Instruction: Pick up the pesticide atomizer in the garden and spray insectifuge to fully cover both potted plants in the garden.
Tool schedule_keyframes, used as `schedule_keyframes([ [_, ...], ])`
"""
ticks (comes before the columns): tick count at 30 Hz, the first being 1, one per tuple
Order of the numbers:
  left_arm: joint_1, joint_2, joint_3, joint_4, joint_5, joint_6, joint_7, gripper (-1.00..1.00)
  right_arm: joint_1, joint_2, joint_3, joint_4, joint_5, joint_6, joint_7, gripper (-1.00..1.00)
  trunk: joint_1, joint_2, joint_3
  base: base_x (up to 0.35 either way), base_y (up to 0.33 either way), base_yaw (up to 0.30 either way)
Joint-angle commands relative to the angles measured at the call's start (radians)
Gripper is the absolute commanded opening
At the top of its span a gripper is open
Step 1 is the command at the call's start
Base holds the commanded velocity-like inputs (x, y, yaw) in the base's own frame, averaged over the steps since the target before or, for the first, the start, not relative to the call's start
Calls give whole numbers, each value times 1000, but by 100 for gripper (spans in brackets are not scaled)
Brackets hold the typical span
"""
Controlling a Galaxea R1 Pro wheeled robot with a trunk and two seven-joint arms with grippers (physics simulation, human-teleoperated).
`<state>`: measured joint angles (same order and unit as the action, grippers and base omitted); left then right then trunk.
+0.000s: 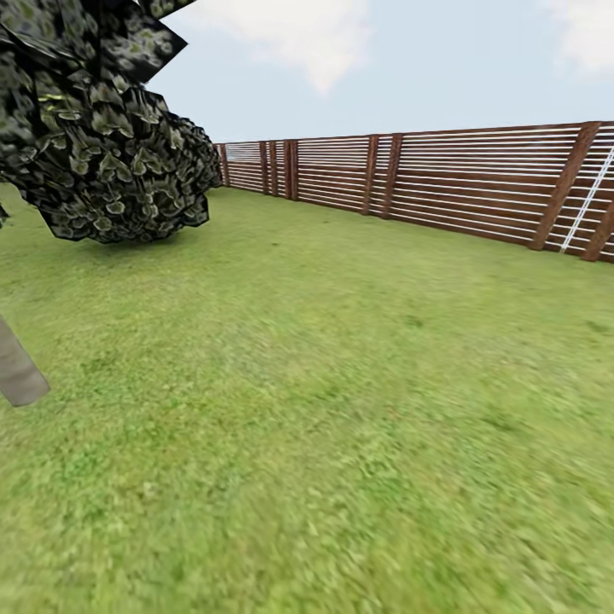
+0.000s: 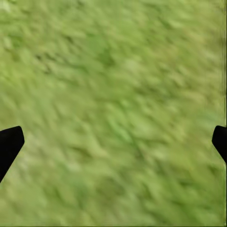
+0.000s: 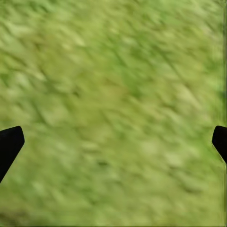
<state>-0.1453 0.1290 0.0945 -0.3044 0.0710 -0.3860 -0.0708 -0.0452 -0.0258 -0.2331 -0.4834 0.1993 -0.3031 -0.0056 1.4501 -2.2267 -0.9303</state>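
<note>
Lawn (image 1: 324, 409) of the garden stretches ahead of me to a brown slatted fence (image 1: 443, 183) along its far edge, with a dark-leaved shrub (image 1: 102, 145) near the far left corner. My left gripper (image 2: 113, 146) and right gripper (image 3: 113, 146) hang over grass, fingers spread wide, holding nothing.

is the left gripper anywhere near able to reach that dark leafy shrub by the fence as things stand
Probably not. The dark shrub stands well off across the lawn near the fence, while the left gripper hangs open over bare grass. Nothing blocks the way, so the base would likely have to drive closer.
</note>
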Motion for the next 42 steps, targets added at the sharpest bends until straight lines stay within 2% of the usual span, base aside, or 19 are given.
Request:
schedule_keyframes([
  [1, 0, 0, 4, 1, 7, -2, -7, 100, -1, 2, -5, 2, 11, -4, -1, 100, 0, 0, -1, 286, -215, 0],
  [15, 0, 1, 4, 2, 7, -2, -7, 100, -1, 5, -3, 2, 11, -4, -1, 100, 0, 0, -1, 287, -208, 0],
  [28, 0, 4, 2, 2, 7, -2, -7, 100, -1, 6, -3, 2, 11, -4, -1, 100, 0, 0, -1, 333, -49, 6],
  [35, 0, 4, 3, 2, 7, -2, -7, 100, -1, 7, -3, 2, 11, -4, -1, 100, 0, 0, -1, 274, -207, 194],
  [42, 0, 3, 3, 1, 7, -2, -7, 100, -1, 7, -3, 2, 11, -4, -1, 100, 0, 0, -1, 55, -315, 274],
])
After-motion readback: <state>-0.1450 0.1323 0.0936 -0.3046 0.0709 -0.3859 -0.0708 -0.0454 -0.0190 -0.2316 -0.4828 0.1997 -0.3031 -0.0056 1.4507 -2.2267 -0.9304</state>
